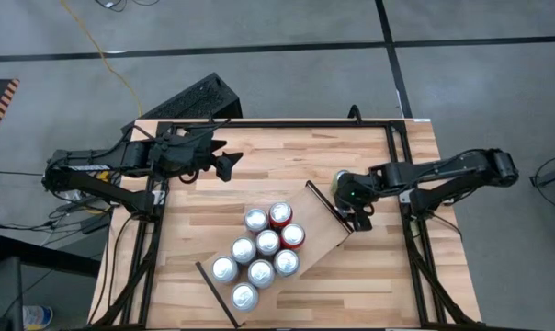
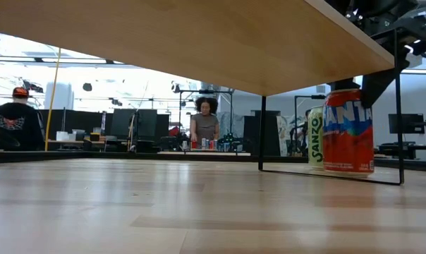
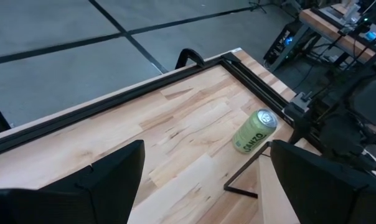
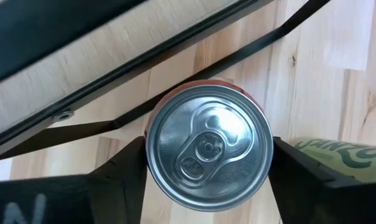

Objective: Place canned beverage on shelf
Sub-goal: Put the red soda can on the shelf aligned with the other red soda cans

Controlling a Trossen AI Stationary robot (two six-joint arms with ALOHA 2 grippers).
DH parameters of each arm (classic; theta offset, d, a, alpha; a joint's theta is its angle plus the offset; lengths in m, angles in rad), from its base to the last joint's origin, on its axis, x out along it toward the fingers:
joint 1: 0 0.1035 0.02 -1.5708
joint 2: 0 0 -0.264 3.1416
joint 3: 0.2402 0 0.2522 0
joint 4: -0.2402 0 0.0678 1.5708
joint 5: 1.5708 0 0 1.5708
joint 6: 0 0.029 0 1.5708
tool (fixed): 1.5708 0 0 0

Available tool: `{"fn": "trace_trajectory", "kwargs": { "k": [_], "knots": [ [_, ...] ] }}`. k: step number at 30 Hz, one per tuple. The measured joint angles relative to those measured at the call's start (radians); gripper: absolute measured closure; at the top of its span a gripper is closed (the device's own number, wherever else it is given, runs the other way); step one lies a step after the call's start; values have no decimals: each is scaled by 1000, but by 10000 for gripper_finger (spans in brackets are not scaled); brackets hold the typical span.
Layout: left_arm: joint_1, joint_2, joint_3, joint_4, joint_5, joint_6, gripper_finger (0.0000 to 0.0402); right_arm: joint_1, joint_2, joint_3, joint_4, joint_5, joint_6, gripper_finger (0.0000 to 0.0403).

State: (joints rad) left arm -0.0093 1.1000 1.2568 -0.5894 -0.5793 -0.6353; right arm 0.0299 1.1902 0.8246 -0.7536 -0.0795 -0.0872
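Fanta can: orange, upright on the tabletop just beside the shelf's right end; in the right wrist view its silver top sits between the two fingers.
Right gripper: over the Fanta can, fingers on either side of it, close to its wall; whether they press it, cannot tell.
Green can: upright on the tabletop, just beside the Fanta can, on the far side of it in the low view.
Shelf: pale board set at a slant across the table's middle, black strips at its short ends; seen from below in the low view, raised on thin black legs.
Cans on shelf: nine, clustered toward the shelf's left part, two with red tops, the rest silver; the right end is bare.
Left gripper: over the table's far left part, well apart from the shelf, fingers spread, nothing between them.
Tabletop: striped wood with a black frame.
Room: people stand far behind the table.
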Motion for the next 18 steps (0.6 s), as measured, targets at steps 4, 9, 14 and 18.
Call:
{"fn": "trace_trajectory", "kwargs": {
  "k": [4,9,14,18],
  "knots": [
    [0,0,0,-3,-4,3,69,0,-4,0,-4,0,9,158],
    [0,0,0,-4,-4,3,69,-4,-57,0,-35,6,30,160],
    [0,0,0,-4,-5,10,69,-35,-146,0,-106,37,58,161],
    [0,0,0,-4,-5,10,69,-72,-207,26,-176,75,86,162]
  ]
}}
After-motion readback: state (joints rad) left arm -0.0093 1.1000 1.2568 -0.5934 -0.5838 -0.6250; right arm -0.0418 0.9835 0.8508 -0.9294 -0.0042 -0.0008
